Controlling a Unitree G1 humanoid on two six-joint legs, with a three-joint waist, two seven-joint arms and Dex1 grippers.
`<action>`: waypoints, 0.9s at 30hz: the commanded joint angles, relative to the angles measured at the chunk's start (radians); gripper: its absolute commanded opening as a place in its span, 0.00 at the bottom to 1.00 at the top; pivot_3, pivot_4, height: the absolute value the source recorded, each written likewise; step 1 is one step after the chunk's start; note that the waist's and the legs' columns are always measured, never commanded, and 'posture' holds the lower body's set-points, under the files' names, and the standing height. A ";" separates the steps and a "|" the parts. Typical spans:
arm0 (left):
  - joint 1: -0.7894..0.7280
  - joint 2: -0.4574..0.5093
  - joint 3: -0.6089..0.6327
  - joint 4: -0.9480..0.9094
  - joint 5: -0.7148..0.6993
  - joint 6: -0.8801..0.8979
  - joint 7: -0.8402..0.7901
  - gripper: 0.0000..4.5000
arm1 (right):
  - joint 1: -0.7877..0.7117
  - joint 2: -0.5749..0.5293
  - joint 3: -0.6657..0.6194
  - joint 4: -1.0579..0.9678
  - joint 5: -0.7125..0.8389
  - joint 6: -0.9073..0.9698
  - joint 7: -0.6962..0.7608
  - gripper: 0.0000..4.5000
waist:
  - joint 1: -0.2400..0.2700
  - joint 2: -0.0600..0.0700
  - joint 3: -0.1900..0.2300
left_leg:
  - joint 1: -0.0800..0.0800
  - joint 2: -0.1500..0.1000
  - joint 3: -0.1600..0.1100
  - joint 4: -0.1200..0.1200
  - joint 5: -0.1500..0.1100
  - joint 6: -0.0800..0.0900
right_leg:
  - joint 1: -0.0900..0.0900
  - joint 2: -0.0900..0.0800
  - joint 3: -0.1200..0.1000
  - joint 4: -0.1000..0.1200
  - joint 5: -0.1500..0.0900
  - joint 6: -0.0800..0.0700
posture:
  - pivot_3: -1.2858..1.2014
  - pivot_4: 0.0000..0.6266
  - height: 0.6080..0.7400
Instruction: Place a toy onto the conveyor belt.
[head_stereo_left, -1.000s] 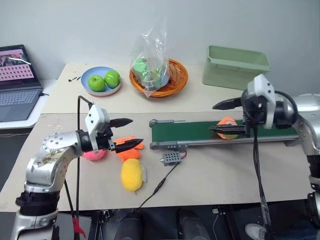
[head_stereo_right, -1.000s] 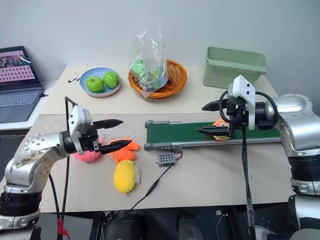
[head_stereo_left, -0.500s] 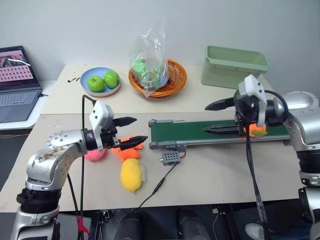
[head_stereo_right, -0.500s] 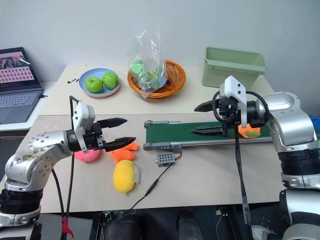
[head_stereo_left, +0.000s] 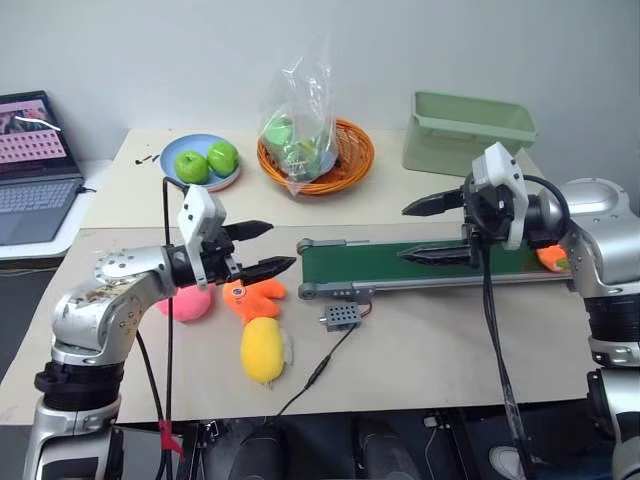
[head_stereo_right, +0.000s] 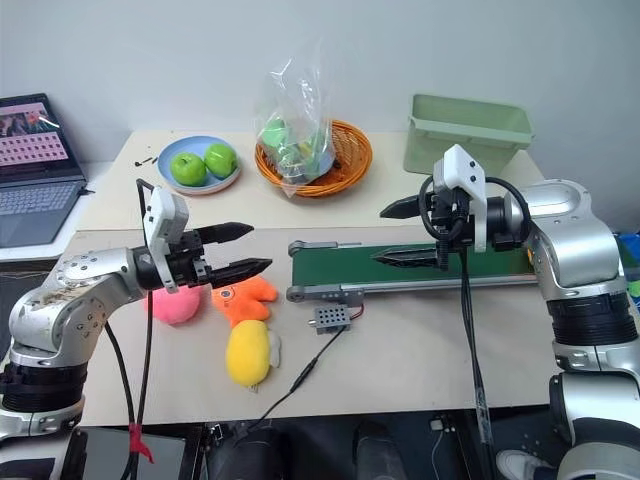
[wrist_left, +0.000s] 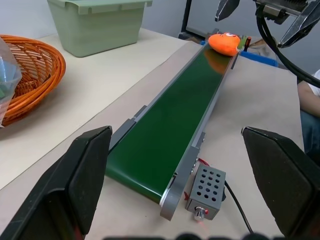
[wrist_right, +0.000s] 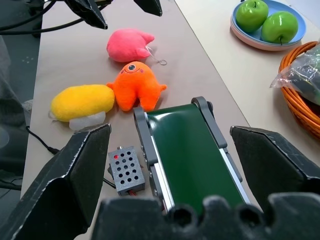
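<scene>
A wide, pale counter (head_stereo_left: 450, 350) holds everything. Near its middle lies the conveyor belt (head_stereo_left: 400, 268), long and dark green in a grey frame, with a small grey box with holes (head_stereo_left: 341, 317) just beside its left end, and to the left of that lie a pink plush (head_stereo_left: 190, 302), a flat orange plush (head_stereo_left: 252, 298) and a yellow plush (head_stereo_left: 263, 350). At the back are a blue plate of green apples (head_stereo_left: 186, 182), an orange basket (head_stereo_left: 352, 160) with a clear bag inside it and a light green bin (head_stereo_left: 465, 135).
</scene>
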 joint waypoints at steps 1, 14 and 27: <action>-0.030 0.002 0.013 0.002 -0.016 -0.011 0.002 0.98 | -0.019 -0.020 -0.034 -0.009 0.002 -0.010 0.001 1.00 | 0.000 0.000 0.000 | 0.000 0.000 0.000 0.000 0.000 0.000 | 0.000 0.000 0.000 0.000 0.000 0.000 | 0.52 0.24 1.00; -0.040 0.002 -0.004 0.018 -0.012 -0.029 0.000 0.98 | -0.022 -0.024 -0.036 0.005 -0.011 -0.025 0.001 1.00 | 0.000 0.000 0.000 | 0.000 0.000 0.000 0.000 0.000 0.000 | 0.000 0.000 0.000 0.000 0.000 0.000 | 0.52 0.24 1.00; -0.031 0.020 -0.025 0.038 0.023 -0.051 -0.015 0.98 | -0.003 -0.029 -0.039 0.002 -0.019 -0.033 0.003 1.00 | 0.000 0.000 0.000 | 0.000 0.000 0.000 0.000 0.000 0.000 | 0.000 0.000 0.000 0.000 0.000 0.000 | 0.52 0.24 1.00</action>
